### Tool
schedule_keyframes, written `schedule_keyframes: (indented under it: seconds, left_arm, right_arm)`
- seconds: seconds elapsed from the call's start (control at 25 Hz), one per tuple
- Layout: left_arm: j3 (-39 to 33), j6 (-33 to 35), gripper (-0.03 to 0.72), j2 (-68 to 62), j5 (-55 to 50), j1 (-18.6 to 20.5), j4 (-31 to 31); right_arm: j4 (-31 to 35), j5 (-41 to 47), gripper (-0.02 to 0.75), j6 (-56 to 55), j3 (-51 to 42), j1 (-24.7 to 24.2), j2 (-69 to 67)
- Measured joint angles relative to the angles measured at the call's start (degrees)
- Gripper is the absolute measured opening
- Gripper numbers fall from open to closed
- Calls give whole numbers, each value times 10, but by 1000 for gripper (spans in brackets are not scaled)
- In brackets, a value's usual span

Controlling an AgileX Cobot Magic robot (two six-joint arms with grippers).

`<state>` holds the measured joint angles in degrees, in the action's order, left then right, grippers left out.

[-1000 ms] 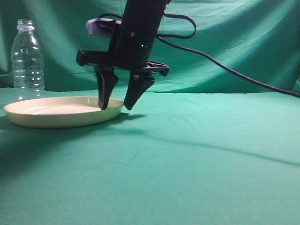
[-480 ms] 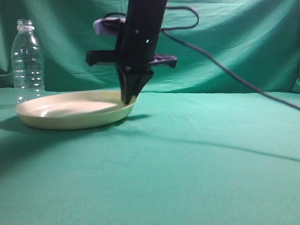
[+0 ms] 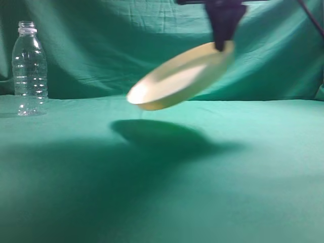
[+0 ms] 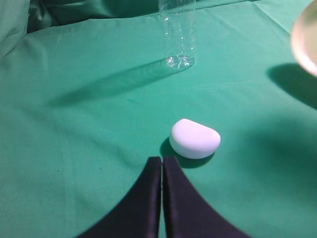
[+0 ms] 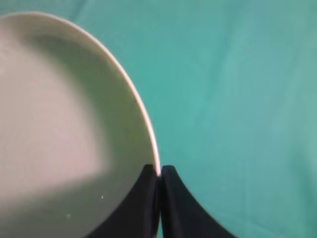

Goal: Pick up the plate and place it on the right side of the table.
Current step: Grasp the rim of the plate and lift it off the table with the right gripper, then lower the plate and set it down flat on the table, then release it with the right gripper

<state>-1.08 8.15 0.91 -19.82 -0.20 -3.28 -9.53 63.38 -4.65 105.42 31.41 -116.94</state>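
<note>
Above the table [image 3: 243, 192], well clear of the teal cloth, the plate [image 3: 182, 77] now hangs in the air, where half a second ago it was only tipping up off the surface near the bottle. The right gripper [image 3: 223, 46] has carried it up and across toward the right of the exterior view, its dark fingers [image 5: 148, 198] pinched together on the plate's rim; in the right wrist view the rim runs straight down into the seam between them. The plate tilts steeply, its held edge high and its far edge drooping to the left, and it casts a broad shadow [image 3: 157, 134] on the cloth below. It looks smeared in the exterior view. The clear bottle [image 3: 30, 68] stands upright at the far left, as it did before, now well apart from the plate. The left gripper [image 4: 162, 166] has its fingers pressed flat against each other with nothing between them, hovering just beside a small white rounded object [image 4: 194, 139] lying on the cloth.
</note>
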Motion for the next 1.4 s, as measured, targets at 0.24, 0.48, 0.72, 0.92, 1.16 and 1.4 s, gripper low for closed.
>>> schedule_keyframes:
  seconds: [0.24,0.48,0.72,0.92,1.16,1.4]
  left_arm:
    - [0,0,0,0,0,0,0]
    - [0,0,0,0,0,0,0]
    - [0,0,0,0,0,0,0]
    - [0,0,0,0,0,0,0]
    - [0,0,0,0,0,0,0]
    - [0,0,0,0,0,0,0]
  right_arm:
    - [-5,-54,0,-14,-168,-115,103]
    - [-6,-143,0,-15,-321,-216,139]
    - [-1,-210,0,-16,-390,-268,139]
    - [0,-223,50,-16,-395,-273,139]
    - [19,-217,377,-16,-398,-273,144]
    - [22,-117,405,-16,-364,-273,216]
